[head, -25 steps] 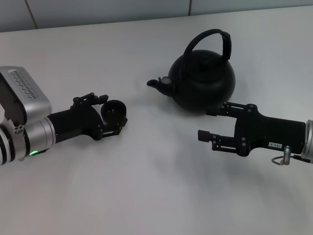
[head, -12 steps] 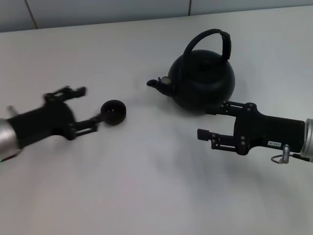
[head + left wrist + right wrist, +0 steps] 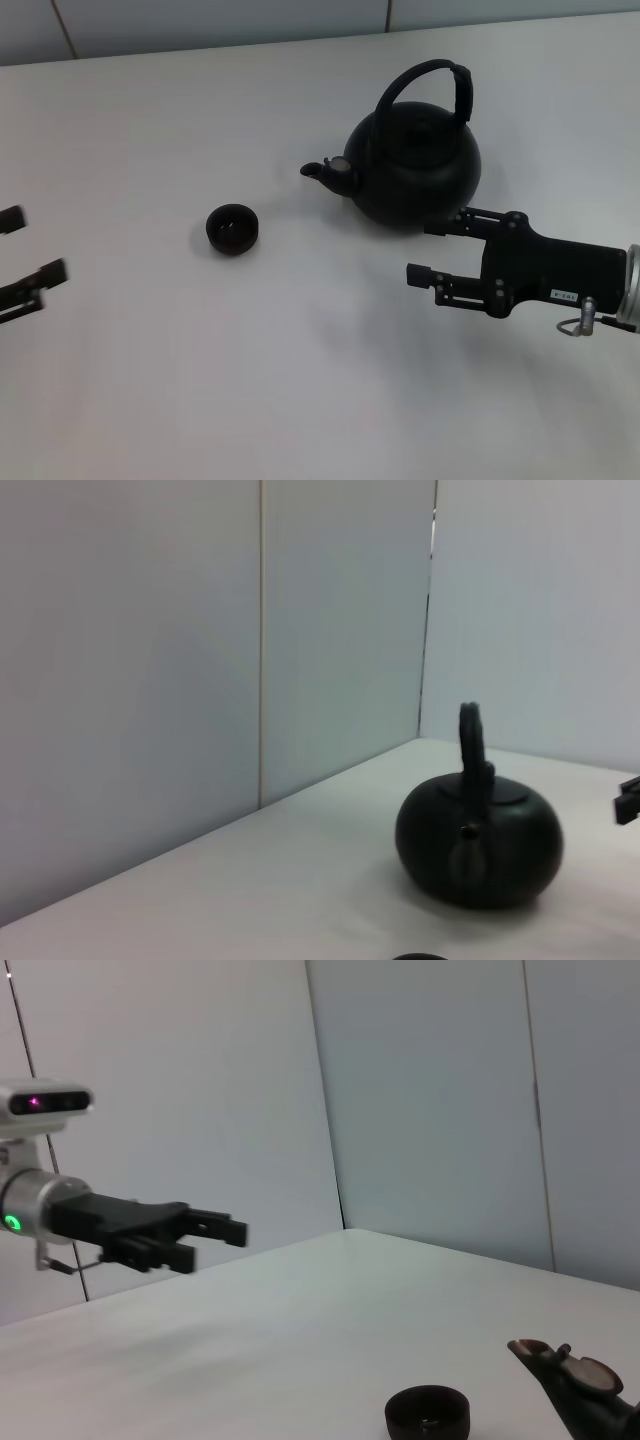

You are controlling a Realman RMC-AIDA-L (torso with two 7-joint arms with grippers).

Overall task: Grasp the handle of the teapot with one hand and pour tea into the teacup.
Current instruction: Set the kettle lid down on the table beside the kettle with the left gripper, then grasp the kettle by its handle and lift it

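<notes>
The matte-black teapot (image 3: 415, 165) stands upright at the back of the table with its spout toward the left. Its arched handle (image 3: 430, 75) is free. The small dark teacup (image 3: 233, 228) sits alone on the table to the left of the spout. My right gripper (image 3: 425, 250) is open just in front of the teapot's body and holds nothing. My left gripper (image 3: 30, 248) is open at the far left edge, well away from the teacup. The left wrist view shows the teapot (image 3: 480, 840) and its handle (image 3: 472, 740). The right wrist view shows the teacup (image 3: 428, 1412), the spout (image 3: 560, 1368) and my left gripper (image 3: 215, 1235).
The white table (image 3: 300, 380) has pale wall panels (image 3: 200, 20) behind its far edge. A fingertip of the right gripper (image 3: 628, 802) shows at the edge of the left wrist view.
My left gripper has let go of the teacup and pulled back left to the frame's edge. The teacup stays where it was. The right gripper has hardly moved.
</notes>
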